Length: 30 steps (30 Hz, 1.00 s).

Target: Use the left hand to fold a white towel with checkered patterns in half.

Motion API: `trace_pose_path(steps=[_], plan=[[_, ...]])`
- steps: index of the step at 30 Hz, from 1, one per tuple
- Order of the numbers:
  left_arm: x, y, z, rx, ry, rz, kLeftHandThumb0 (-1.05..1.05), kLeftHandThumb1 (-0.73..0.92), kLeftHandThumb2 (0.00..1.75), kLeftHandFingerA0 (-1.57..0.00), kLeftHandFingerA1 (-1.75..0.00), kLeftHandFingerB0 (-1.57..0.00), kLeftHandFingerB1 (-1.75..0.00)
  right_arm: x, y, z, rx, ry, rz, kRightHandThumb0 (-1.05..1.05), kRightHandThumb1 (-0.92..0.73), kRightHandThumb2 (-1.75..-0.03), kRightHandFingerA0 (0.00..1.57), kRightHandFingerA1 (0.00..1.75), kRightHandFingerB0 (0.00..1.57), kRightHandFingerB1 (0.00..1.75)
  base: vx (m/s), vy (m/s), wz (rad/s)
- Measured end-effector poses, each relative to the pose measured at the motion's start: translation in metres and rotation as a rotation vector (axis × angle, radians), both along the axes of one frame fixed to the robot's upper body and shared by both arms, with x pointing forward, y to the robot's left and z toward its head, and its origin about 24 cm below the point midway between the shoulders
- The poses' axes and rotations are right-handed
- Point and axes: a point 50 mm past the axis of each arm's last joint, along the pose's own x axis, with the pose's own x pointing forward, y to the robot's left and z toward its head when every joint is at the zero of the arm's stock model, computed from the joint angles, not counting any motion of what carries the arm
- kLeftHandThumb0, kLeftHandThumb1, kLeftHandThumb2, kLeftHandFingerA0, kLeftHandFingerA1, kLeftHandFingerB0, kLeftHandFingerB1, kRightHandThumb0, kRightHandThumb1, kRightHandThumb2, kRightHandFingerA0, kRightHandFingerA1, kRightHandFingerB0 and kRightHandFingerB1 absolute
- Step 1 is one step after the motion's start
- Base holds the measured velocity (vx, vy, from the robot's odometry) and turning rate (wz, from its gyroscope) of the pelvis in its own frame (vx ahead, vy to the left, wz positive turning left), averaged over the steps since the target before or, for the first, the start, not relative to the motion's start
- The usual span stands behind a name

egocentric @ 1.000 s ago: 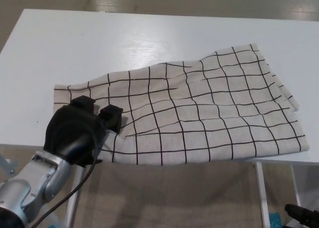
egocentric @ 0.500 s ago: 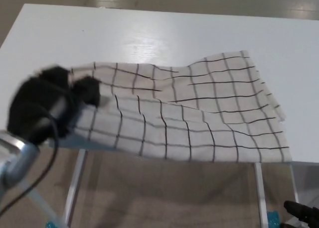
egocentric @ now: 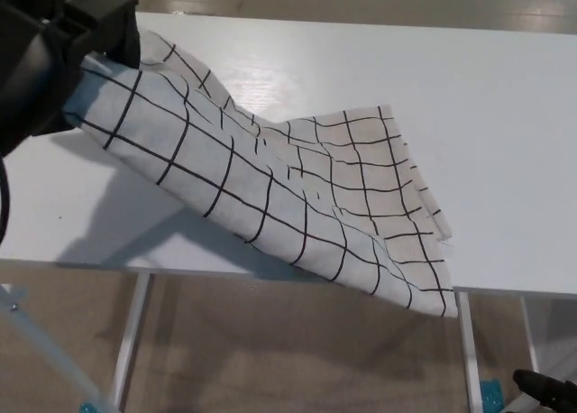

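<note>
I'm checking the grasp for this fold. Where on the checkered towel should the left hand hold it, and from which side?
At the towel's left end, coming from the robot's left, where the left hand holds it now: that free end lifts off the table while the right end lies flat as the anchor.

Likely a lab or test room, sparse. Plain white table (egocentric: 505, 115) on thin metal legs (egocentric: 132, 336). Bare beige floor (egocentric: 297, 350) beneath and beyond the table. Black cable (egocentric: 4, 216) off the table's left edge. No household furnishings.
</note>
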Motion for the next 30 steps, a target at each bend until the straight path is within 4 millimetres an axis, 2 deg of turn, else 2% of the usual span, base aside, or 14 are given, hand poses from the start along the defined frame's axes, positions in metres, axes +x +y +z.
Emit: trace_pose_path(steps=[1, 6, 11, 12, 13, 16, 21, 22, 23, 24, 26, 27, 29, 30], plan=[[0.000, -0.001, 0.002, 0.004, 0.001, -0.002, -0.25, 0.65, 0.57, -0.82, -1.75, -0.61, -1.75, 0.000, 0.000, 0.000, 0.000, 0.001, 0.000, -0.66, -0.52, -0.67, 0.58, 0.54, 0.57, 0.48, 0.00, 0.000, 0.00], [0.015, -0.013, 0.014, 0.061, 0.015, -0.012, -0.26, 0.63, 0.56, -0.85, -1.75, -0.63, -1.75, 0.000, 0.000, 0.000, -0.001, 0.003, 0.004, -0.66, -0.54, -0.64, 0.57, 0.50, 0.56, 0.46, 0.00, 0.000, 0.00], [0.036, -0.020, 0.015, 0.158, 0.054, 0.009, -0.27, 0.61, 0.56, -0.85, -1.75, -0.65, -1.74, -0.001, 0.000, 0.000, -0.002, 0.004, 0.004, -0.66, -0.54, -0.64, 0.57, 0.51, 0.56, 0.46, 0.00, 0.000, 0.00], [0.043, -0.023, 0.015, 0.206, 0.071, 0.016, -0.34, 0.43, 0.79, -1.17, -1.43, -0.98, -1.33, -0.001, 0.000, 0.000, -0.002, 0.002, 0.004, -0.66, -0.53, -0.66, 0.58, 0.52, 0.57, 0.47, 0.00, 0.000, 0.00], [0.043, -0.023, 0.015, 0.206, 0.071, 0.016, -0.34, 0.40, 0.78, -1.18, -1.43, -0.98, -1.32, -0.001, 0.000, 0.000, -0.002, 0.002, 0.004, -0.61, -0.61, -0.59, 0.60, 0.54, 0.60, 0.44, 0.00, 0.000, 0.00], [0.055, -0.032, 0.012, 0.304, 0.101, 0.016, -0.32, 0.39, 0.77, -1.19, -1.43, -1.00, -1.32, 0.001, 0.001, 0.001, 0.001, -0.005, 0.004, -0.61, -0.61, -0.59, 0.61, 0.58, 0.61, 0.44, 0.00, 0.000, 0.00], [0.066, -0.045, 0.007, 0.433, 0.122, 0.005, -0.30, 0.36, 0.76, -1.24, -1.44, -0.99, -1.28, 0.005, 0.001, 0.004, 0.003, -0.021, 0.007, -0.61, -0.60, -0.58, 0.61, 0.53, 0.61, 0.43, 0.00, 0.000, 0.00], [0.068, -0.048, 0.007, 0.463, 0.123, 0.004, -0.33, 0.52, 0.58, -0.93, -1.72, -0.89, -1.40, 0.005, 0.001, 0.005, 0.003, -0.024, 0.008, -0.61, -0.60, -0.58, 0.60, 0.52, 0.60, 0.43, 0.00, 0.000, 0.00], [0.072, -0.055, 0.004, 0.513, 0.126, -0.003, -0.33, 0.52, 0.58, -0.93, -1.72, -0.89, -1.40, 0.006, 0.001, 0.005, 0.004, -0.027, 0.009, -0.61, -0.60, -0.58, 0.60, 0.52, 0.60, 0.43, 0.00, 0.000, 0.00], [0.073, -0.057, 0.004, 0.529, 0.126, -0.005, -0.35, 0.52, 0.59, -0.95, -1.72, -0.91, -1.40, 0.007, 0.001, 0.005, 0.004, -0.028, 0.010, -0.66, -0.51, -0.67, 0.59, 0.54, 0.58, 0.47, 0.00, 0.000, 0.00], [0.073, -0.057, 0.004, 0.529, 0.126, -0.005, -0.35, 0.52, 0.59, -0.95, -1.72, -0.91, -1.40, 0.007, 0.001, 0.005, 0.004, -0.028, 0.010, -0.66, -0.51, -0.67, 0.59, 0.54, 0.58, 0.47, 0.00, 0.000, 0.00], [0.079, -0.071, -0.003, 0.620, 0.127, -0.029, -0.34, 0.36, 0.75, -1.28, -1.47, -0.98, -1.27, 0.008, 0.002, 0.006, 0.003, -0.032, 0.014, -0.62, -0.60, -0.59, 0.59, 0.47, 0.61, 0.43, 0.00, 0.000, 0.00], [0.081, -0.082, -0.007, 0.676, 0.126, -0.053, -0.35, 0.35, 0.74, -1.27, -1.48, -0.98, -1.30, 0.009, 0.002, 0.006, 0.003, -0.034, 0.016, -0.62, -0.60, -0.59, 0.61, 0.49, 0.61, 0.43, 0.00, 0.000, 0.00], [0.082, -0.088, -0.010, 0.702, 0.124, -0.069, -0.31, 0.51, 0.56, -0.95, -1.75, -0.77, -1.65, 0.009, 0.002, 0.007, 0.002, -0.036, 0.018, -0.62, -0.60, -0.59, 0.62, 0.50, 0.61, 0.43, 0.00, 0.000, 0.00]])
